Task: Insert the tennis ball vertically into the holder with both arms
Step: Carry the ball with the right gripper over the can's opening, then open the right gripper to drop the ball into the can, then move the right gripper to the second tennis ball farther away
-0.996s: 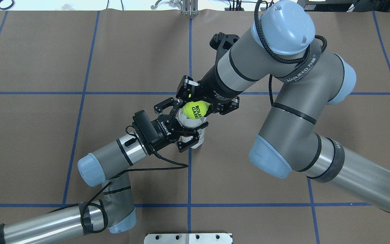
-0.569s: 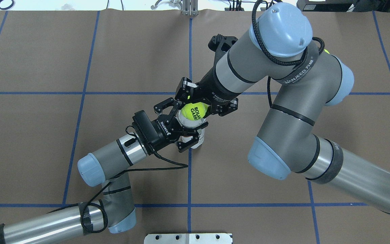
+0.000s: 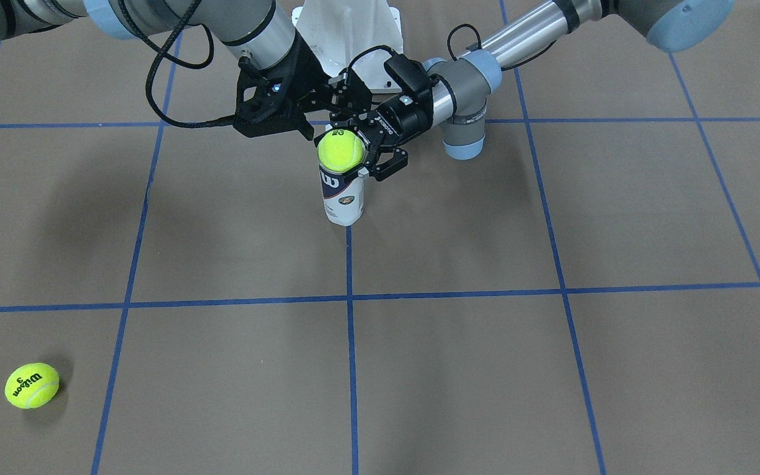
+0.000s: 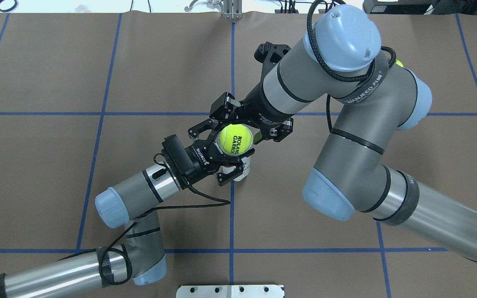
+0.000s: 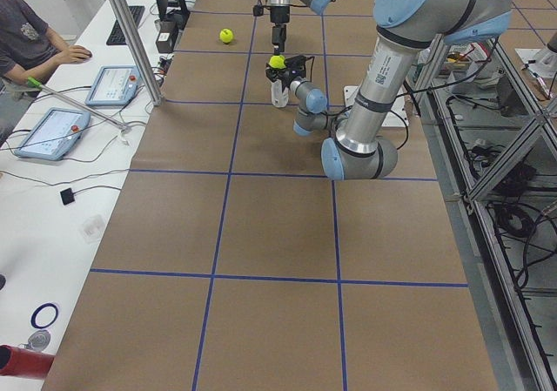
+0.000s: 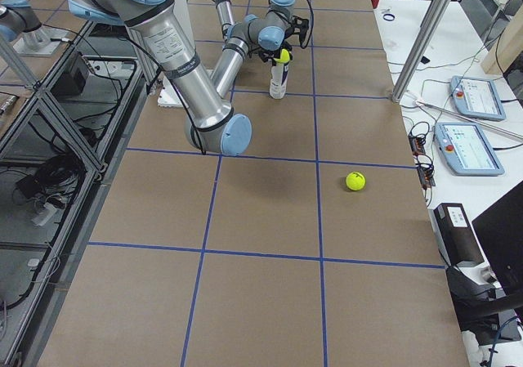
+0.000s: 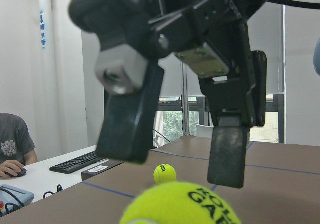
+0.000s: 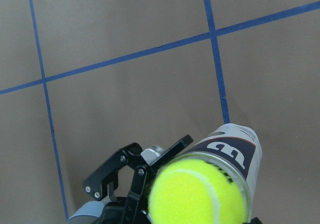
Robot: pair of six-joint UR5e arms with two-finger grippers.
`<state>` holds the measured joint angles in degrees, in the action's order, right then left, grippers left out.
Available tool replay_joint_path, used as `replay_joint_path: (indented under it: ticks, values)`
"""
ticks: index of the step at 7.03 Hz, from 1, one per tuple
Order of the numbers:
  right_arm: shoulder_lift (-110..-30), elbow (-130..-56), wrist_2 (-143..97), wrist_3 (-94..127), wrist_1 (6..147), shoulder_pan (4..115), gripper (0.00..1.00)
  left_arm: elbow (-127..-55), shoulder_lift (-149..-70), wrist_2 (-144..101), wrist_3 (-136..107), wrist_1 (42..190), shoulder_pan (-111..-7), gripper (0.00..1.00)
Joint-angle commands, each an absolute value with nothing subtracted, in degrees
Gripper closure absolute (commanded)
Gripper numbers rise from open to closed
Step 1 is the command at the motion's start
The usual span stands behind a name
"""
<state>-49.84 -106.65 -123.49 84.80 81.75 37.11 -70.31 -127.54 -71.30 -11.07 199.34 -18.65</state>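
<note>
At the mouth of the holder (image 3: 344,198) — a tennis ball (image 3: 340,150).

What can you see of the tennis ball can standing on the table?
The holder is a clear plastic can with a navy-and-white label bearing a white W. It stands upright on the brown table, on a blue tape line. The left claw grips it near the top, and a yellow tennis ball sits in its mouth.

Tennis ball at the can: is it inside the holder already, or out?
Out: the tennis ball rests on the rim of the holder, mostly above it.
</note>
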Motion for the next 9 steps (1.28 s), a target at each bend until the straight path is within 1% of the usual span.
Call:
replay_joint_path:
  ticks: [1, 3, 4, 5, 7, 8, 9]
  values:
    - [-50.79, -106.79, -123.84, 84.64, 81.83, 38.13, 0.00, -70.31, -127.53, -71.10, -11.07, 199.34, -18.63, 0.14]
    - [-54.91, -106.44, -124.97, 82.98, 81.83, 42.86, 0.00, -70.40, -127.53, -71.10, -11.07, 199.34, -18.63, 0.07]
    - [-57.11, -105.57, -126.20, 77.66, 82.00, 46.37, 0.00, -70.40, -127.62, -71.10, -11.16, 199.42, -18.63, 0.07]
    - [-58.52, -100.95, -127.08, 71.17, 81.91, 50.93, 0.00, -70.49, -127.62, -71.10, -11.16, 199.42, -18.72, 0.07]
    - [-58.27, -85.16, -127.71, 55.37, 80.87, 59.73, 0.00, -70.49, -127.62, -71.10, -11.16, 199.42, -18.63, 0.07]
    - [-57.92, -78.99, -125.01, 50.59, 78.95, 62.64, 0.00, -70.49, -127.62, -71.10, -11.16, 199.34, -18.63, 0.07]
    - [-57.40, -73.01, -117.24, 50.80, 72.31, 62.67, 0.00, -70.49, -127.62, -71.10, -11.16, 199.42, -18.63, 0.07]
